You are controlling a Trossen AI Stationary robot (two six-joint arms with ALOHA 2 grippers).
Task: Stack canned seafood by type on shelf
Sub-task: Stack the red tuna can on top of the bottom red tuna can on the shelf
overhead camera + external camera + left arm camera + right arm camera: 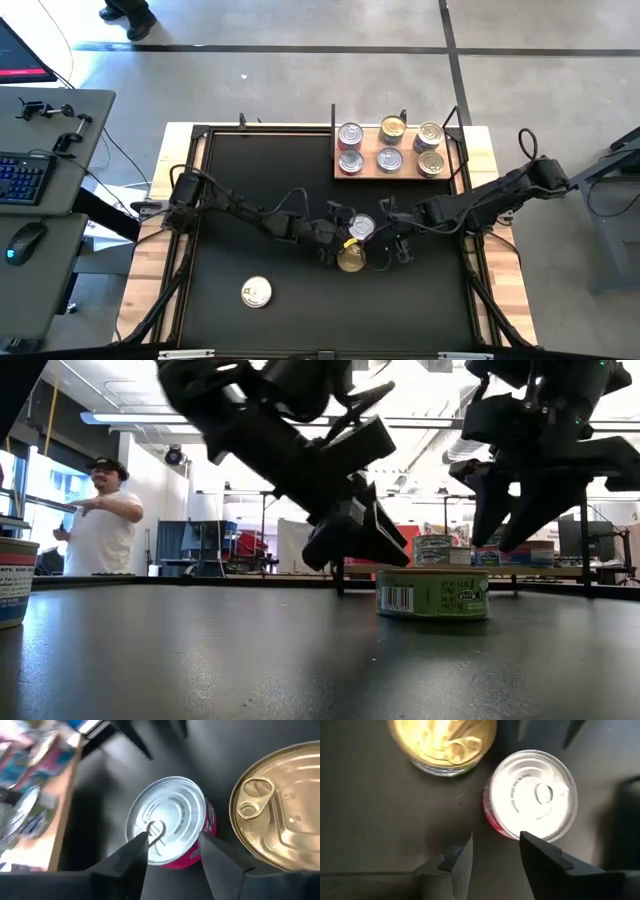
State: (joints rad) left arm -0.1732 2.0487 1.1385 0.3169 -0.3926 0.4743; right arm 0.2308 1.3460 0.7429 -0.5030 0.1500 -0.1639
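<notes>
Looks like a robotics lab or test workshop — bare concrete floor [300,85] with dark tape lines [260,47], and a grey desk off the worktop's left edge with a keyboard [22,178] and mouse [24,242]. The low view shows ceiling strip lights [150,418], equipment racks, and a person [103,520] standing beyond the far edge.

Big black mat [250,190] covers the wooden table [150,270]. On it: wooden shelf [395,165] at the far edge, gold-lidded can [351,260], red-sided silver can [361,229], lone can [257,293] up front.
</notes>
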